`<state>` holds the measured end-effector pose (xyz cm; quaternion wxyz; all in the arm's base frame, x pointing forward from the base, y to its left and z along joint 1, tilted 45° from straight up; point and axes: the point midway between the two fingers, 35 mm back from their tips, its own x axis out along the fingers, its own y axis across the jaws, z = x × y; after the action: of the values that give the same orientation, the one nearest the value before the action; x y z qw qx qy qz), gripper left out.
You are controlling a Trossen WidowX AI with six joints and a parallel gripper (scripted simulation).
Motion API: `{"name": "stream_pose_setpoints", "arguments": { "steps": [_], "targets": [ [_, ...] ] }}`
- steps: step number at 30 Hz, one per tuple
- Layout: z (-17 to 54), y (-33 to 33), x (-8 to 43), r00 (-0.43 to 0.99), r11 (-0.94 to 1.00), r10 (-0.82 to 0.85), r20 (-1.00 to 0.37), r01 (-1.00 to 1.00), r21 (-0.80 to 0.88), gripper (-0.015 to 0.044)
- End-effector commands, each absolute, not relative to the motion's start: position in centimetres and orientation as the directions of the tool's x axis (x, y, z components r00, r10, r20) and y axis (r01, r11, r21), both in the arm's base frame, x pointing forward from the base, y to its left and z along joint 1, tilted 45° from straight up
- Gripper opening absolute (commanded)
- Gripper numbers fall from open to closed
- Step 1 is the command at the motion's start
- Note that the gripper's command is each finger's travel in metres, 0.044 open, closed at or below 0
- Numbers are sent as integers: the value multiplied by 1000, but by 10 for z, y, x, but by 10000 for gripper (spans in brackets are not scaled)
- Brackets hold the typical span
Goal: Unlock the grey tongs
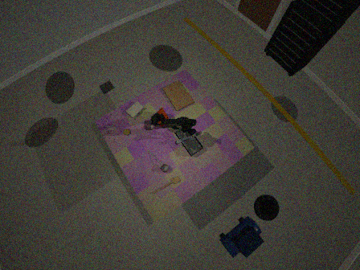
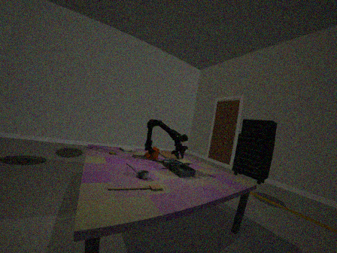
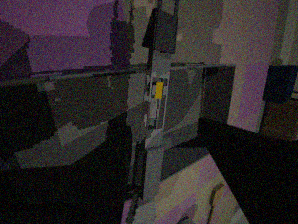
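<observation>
The grey tongs (image 1: 179, 141) (image 3: 156, 142) lie across the dark roasting tin (image 1: 193, 148) (image 2: 185, 171) (image 3: 218, 95). In the wrist view they run up and down the middle, with a small yellow mark on them. Their arms look close together. My gripper (image 1: 188, 133) (image 2: 180, 156) (image 3: 164, 126) is open, pointing down over the tin, with one dark finger on each side of the tongs in the wrist view. I see no finger pressing on them; the exact height gap cannot be told. The wooden board (image 1: 178, 96) lies flat near the orange arm base.
A wooden spoon (image 1: 175, 180) (image 2: 156, 187) and a round-headed grey utensil (image 1: 165, 168) (image 2: 143, 175) lie on the patchwork table. A white block (image 1: 135, 109) and a small yellowish round thing (image 1: 127, 132) lie on the far side of the arm base (image 1: 161, 112).
</observation>
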<state>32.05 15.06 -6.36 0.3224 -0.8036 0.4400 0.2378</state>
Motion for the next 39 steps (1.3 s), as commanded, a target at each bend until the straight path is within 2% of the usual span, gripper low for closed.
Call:
{"name": "stream_pose_setpoints", "arguments": {
  "steps": [1,39],
  "targets": [
    [-61,146,316,497,-413,-560,-662,-861,-297,260],
    [-96,118,344,497,-412,-559,-664,-861,-297,260]
  ]
}}
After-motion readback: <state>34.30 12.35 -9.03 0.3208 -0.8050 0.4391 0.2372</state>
